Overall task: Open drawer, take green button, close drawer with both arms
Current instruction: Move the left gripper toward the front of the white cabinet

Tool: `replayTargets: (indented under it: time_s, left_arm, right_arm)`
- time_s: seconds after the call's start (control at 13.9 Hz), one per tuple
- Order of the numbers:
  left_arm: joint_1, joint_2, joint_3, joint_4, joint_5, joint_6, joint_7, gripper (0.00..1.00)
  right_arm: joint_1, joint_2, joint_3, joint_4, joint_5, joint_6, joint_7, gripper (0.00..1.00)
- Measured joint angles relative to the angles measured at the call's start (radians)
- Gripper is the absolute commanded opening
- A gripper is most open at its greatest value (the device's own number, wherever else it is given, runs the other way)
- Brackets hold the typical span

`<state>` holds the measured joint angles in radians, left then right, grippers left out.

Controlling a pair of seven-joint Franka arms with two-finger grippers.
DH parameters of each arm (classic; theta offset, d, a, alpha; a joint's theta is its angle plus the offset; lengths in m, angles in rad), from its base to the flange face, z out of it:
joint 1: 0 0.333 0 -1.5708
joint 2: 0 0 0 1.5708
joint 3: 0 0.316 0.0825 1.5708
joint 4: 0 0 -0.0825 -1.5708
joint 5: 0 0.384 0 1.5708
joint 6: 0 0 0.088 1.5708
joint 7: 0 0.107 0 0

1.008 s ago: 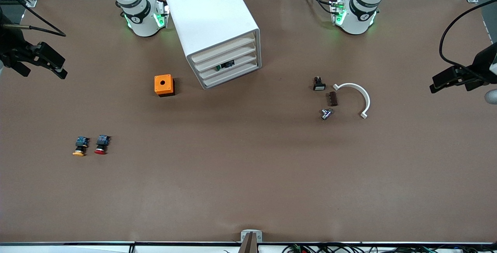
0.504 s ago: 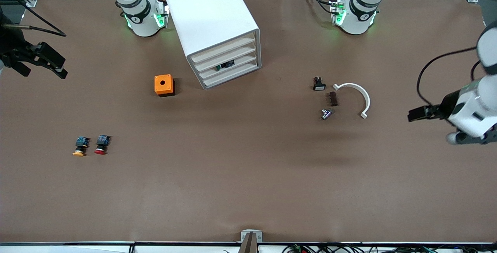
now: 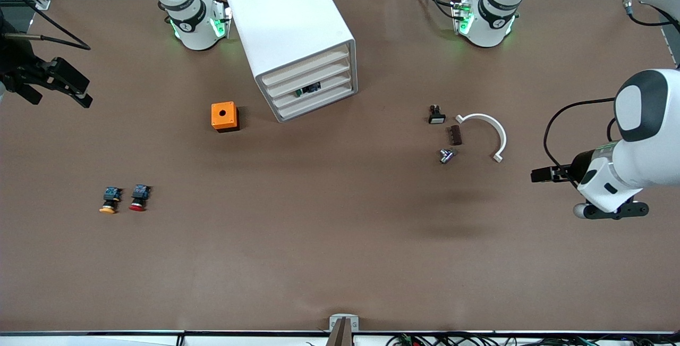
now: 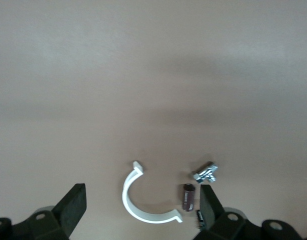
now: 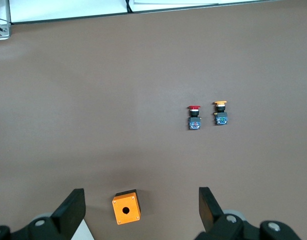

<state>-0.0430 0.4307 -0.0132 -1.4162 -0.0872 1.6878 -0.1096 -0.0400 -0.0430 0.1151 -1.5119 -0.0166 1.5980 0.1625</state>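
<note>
"Front view first: what has changed?" my colleague asks.

"Over the last second my left arm has swung in from the edge and down. Its left end effector (image 3: 537, 175) now hangs over bare bench (image 3: 340, 239) at the left arm's end, near a white curved piece (image 3: 494, 128) and a few small parts. In the left wrist view its fingers (image 4: 73, 206) stand apart and hold nothing. The right end effector (image 3: 56, 84) has not moved. It waits over the right arm's end of the bench, fingers (image 5: 71, 207) also apart."

"And the task's things?"

"The drawer (image 3: 332, 85) is shut, third down in the white cabinet (image 3: 287, 22) between the arm bases. The button (image 3: 307, 90) shows as a dark speck with green in that drawer's front. I judge the job barely begun: the left arm looks to be starting its approach, well apart from the cabinet. An orange box (image 3: 224, 116) sits beside the cabinet, and a yellow-capped button (image 3: 108, 201) and a red-capped button (image 3: 138, 198) lie nearer the front camera."

"The surroundings?"

"Plain brown matte bench, grey floor past it, metal frame posts at the corners, cables along the near edge."
</note>
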Motion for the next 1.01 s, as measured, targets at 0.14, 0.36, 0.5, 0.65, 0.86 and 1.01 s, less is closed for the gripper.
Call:
replayTargets:
  time_s: [0.14,0.36,0.5,0.65,0.86,1.01]
  left_arm:
    - [-0.017,0.005,-0.001,0.0,-0.044,0.0,-0.093,1.0]
    - [-0.062,0.013,-0.003,0.0,-0.119,0.0,-0.298,1.0]
    - [-0.096,0.02,-0.004,0.0,-0.171,-0.001,-0.44,1.0]
    - [-0.127,0.033,-0.005,0.0,-0.244,-0.001,-0.584,1.0]
    - [-0.149,0.055,-0.017,0.001,-0.345,-0.001,-0.766,1.0]
    - [-0.151,0.078,-0.037,0.001,-0.405,-0.001,-0.885,1.0]
  right_arm:
    - [0.0,0.0,0.0,0.0,0.0,0.0,0.0,1.0]
    - [0.0,0.0,0.0,0.0,0.0,0.0,0.0,1.0]
    - [0.0,0.0,0.0,0.0,0.0,0.0,-0.001,1.0]
    - [0.0,0.0,0.0,0.0,0.0,0.0,-0.001,1.0]
    - [0.0,0.0,0.0,0.0,0.0,0.0,-0.001,1.0]
    - [0.0,0.0,0.0,0.0,0.0,0.0,-0.001,1.0]
